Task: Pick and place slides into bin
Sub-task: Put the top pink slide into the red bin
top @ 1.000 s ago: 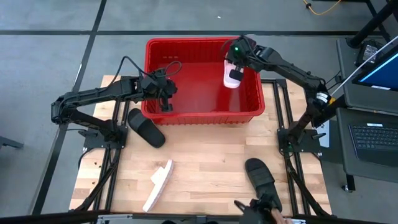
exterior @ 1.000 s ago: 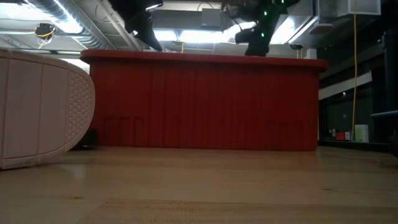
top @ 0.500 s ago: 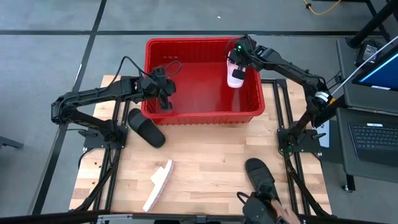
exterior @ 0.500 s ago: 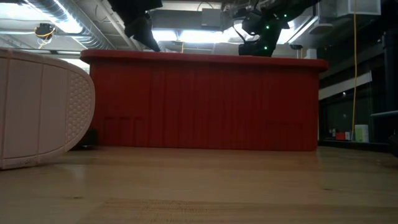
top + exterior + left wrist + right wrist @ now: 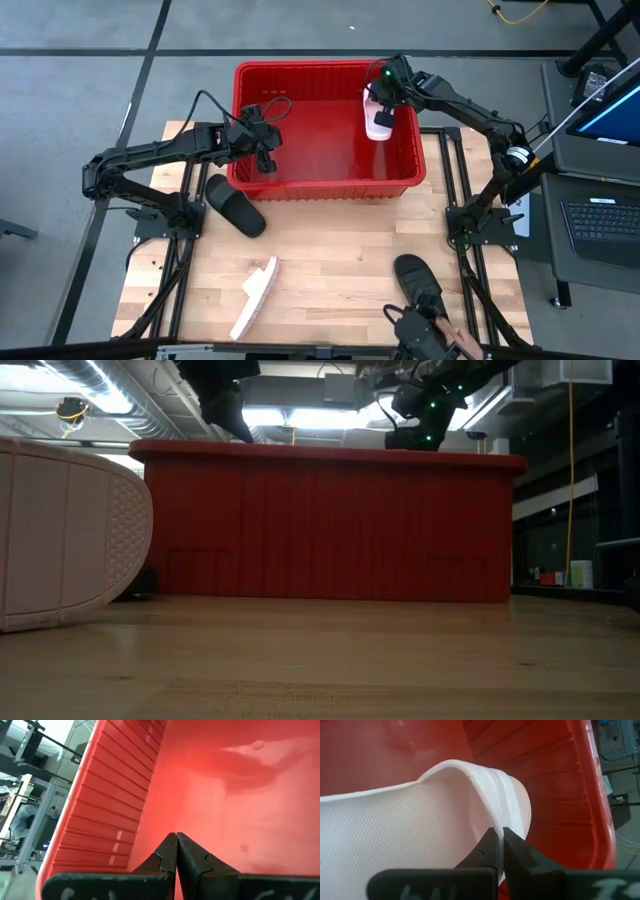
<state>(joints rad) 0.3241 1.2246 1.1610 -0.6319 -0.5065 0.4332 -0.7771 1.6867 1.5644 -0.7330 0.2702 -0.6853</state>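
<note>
The red bin stands at the table's far middle. My right gripper is over its far right corner, shut on a pale pink slide. My left gripper is shut and empty above the bin's near left part; its closed fingertips show in the left wrist view. A black slide lies on the table just left of the bin. A second pink slide stands on its edge at the near left. Another black slide lies at the near right. My right gripper pinches the edge of the pink slide's ribbed strap between its two fingers, coming from above. The slide hangs inside the bin by the far right wall, its textured footbed facing the camera. Whether its lower end touches the bin floor cannot be told.
A person's hand is at the table's near edge beside the near-right black slide. The low view shows the bin's front wall and the pink slide's sole close at the left. Bare wood lies between the bin and the near slides.
My right gripper has lowered slightly with the pink slide, staying over the bin's far right corner. The person's hand at the near edge has moved by the black slide.
</note>
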